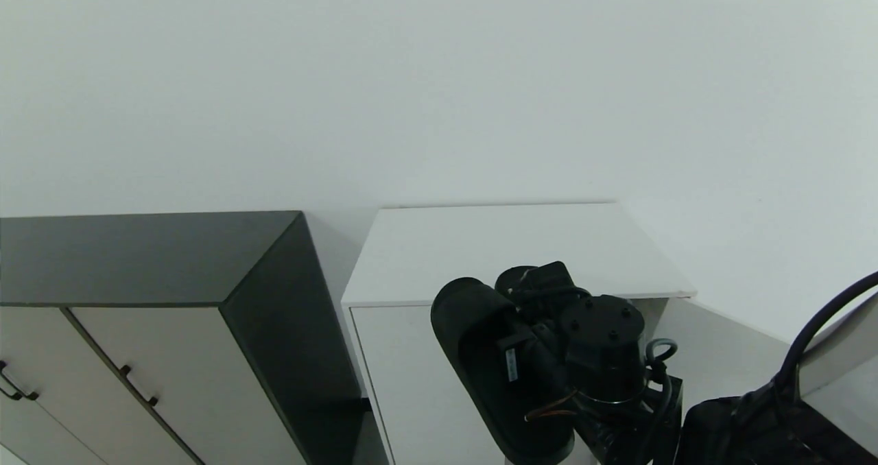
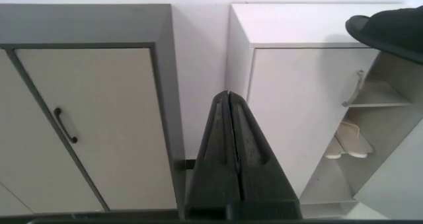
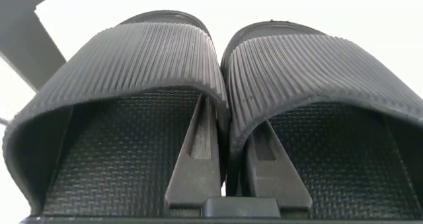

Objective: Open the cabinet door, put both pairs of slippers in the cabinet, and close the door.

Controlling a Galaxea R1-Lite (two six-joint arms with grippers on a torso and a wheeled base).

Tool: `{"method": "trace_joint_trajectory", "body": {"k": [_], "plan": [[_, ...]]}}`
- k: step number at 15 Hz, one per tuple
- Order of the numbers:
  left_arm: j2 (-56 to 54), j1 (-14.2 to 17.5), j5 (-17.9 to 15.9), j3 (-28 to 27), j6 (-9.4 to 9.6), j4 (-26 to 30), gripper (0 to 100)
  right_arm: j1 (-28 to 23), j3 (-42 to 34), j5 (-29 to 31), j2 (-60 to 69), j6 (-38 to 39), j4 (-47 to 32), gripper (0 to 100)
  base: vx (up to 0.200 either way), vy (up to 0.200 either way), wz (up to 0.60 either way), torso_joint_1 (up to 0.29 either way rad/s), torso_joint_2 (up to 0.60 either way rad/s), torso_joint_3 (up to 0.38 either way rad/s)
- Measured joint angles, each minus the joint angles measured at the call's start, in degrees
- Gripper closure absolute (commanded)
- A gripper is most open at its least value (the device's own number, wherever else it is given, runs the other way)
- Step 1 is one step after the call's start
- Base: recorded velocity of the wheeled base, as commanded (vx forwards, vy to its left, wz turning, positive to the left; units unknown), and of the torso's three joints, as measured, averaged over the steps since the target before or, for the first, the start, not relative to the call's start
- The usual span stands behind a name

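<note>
2 views shared the white cabinet (image 1: 507,252) (image 2: 297,105).
Head looked down, left wrist from lower; right wrist sat close behind black slippers (image 3: 152,65).

No text, number or sign can be read anywhere. The one printed thing is a small white label (image 1: 511,365) on the black parts next to the black slippers (image 1: 480,355), which are up in front of the white cabinet (image 1: 507,252). Its print is too small to make out, and whether it sits on a slipper or on the arm cannot be told
</note>
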State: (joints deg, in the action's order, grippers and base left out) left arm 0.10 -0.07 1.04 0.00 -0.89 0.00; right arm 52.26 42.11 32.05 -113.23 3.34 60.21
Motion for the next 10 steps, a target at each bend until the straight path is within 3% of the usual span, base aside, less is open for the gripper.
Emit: {"method": "trace_joint_trajectory", "body": {"k": [7,10], "plan": [[0.00,-0.02,0.00,0.00,0.02,0.02,100,0.22,-1.05,-0.20,0.20,-0.44,0.59,100,0.000,-0.200,0.00,0.003,0.00,0.004],[0.00,0.00,-0.02,0.00,-0.01,0.00,100,0.16,-1.62,-0.28,0.29,-0.55,1.29,100,0.000,0.000,0.00,0.000,0.00,0.000]]}}
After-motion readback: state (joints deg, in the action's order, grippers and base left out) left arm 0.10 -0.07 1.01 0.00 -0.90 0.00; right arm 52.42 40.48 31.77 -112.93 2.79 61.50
